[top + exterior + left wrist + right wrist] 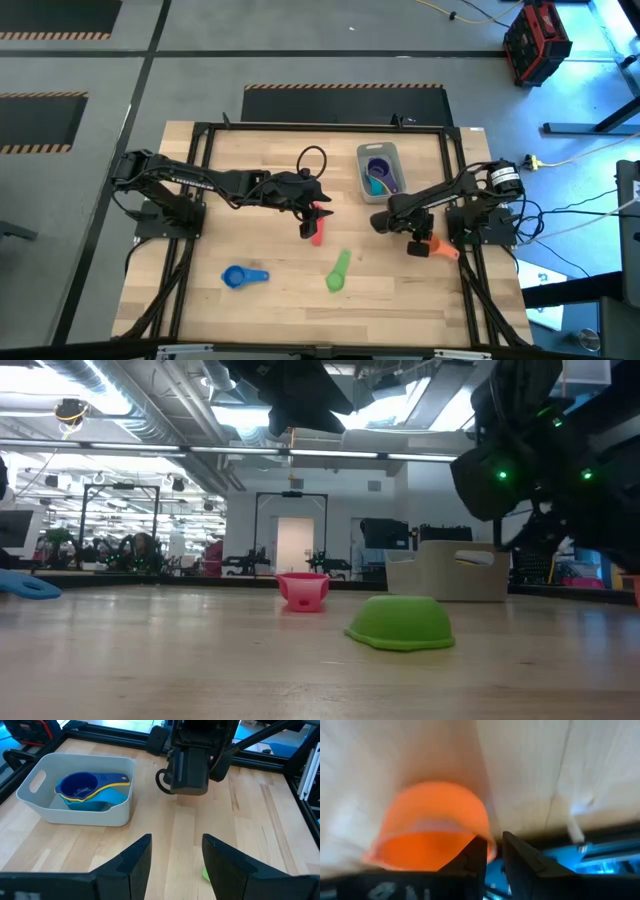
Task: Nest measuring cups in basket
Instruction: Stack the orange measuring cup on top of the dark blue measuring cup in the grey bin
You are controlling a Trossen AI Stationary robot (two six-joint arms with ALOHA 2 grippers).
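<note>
The grey basket (378, 152) (30, 795) stands at the table's far right and holds purple (377, 168), yellow (112, 782) and teal (107, 800) measuring cups, stacked. A red cup (317, 232) (303, 590) stands upright mid-table. My open left gripper (312, 208) (175, 855) hovers well above it. The green cup (338, 272) (400, 622) lies bowl-down and the blue cup (243, 277) lies near the near edge. My right gripper (415, 242) (494, 852) is at the table's right edge, about to close on the orange cup (440, 250) (432, 827). My right gripper is about to pinch the orange cup at the rim of its bowl (489, 842), the wall between the two fingers. The bowl sticks out to one side of the fingers, over the wood near the table's right edge. Whether it rests on the table I cannot tell.
A black metal frame (455, 130) runs around the table. The right arm's wrist (190, 765) stands between the basket and the table's right side. Bare wood lies along the near edge and on the left half.
</note>
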